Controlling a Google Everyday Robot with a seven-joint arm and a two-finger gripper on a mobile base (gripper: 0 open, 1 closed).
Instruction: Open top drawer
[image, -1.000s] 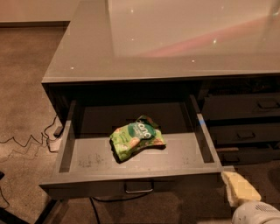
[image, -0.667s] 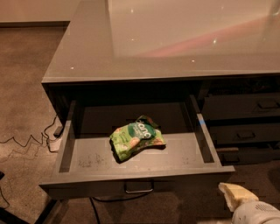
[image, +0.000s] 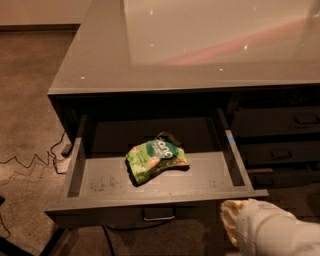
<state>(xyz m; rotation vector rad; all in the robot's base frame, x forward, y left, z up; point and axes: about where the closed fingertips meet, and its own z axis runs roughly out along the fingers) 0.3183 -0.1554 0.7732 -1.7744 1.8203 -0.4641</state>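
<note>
The top drawer (image: 100, 187) stands pulled far out from under the grey counter. Its scuffed grey tray is exposed. The small metal pull (image: 158, 216) sits at the centre of its front. A green snack bag (image: 155, 157) lies in the middle of the tray. My gripper (image: 231, 222) is at the lower right, just below and in front of the drawer's right front corner, apart from the pull. Only its pale yellow tip and white arm (image: 275, 232) show.
A glossy grey counter top (image: 200, 45) overhangs the drawer. A stack of narrower drawers (image: 280, 140) stands to the right. A power strip and cables (image: 55, 160) lie on the carpet at the left.
My gripper has drawn left to just below the drawer's front edge, near its right corner. The drawer and the bag have not moved.
</note>
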